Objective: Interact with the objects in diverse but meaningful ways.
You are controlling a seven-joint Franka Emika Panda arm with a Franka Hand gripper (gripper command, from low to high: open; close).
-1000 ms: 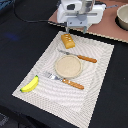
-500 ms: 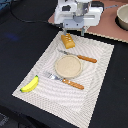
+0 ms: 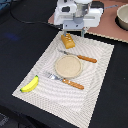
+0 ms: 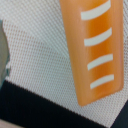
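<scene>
In the exterior view, the gripper [image 3: 75, 31] hangs just above the bread loaf [image 3: 68, 40] at the placemat's [image 3: 102, 75] far edge, about as high as a second ago; its fingers look parted. The wrist view shows the loaf [image 4: 95, 47] lying on the mat, one finger at the left edge.

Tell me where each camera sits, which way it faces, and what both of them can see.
Exterior view: raised off the arm, looking down at the placemat with bread loaf, plate, fork, knife and banana; the robot's hand and white wrist show at top.
Wrist view: on the wrist, facing straight down, close over the loaf on the woven mat; a gripper finger shows at the left edge.
Shared: the bread loaf and the placemat.
</scene>
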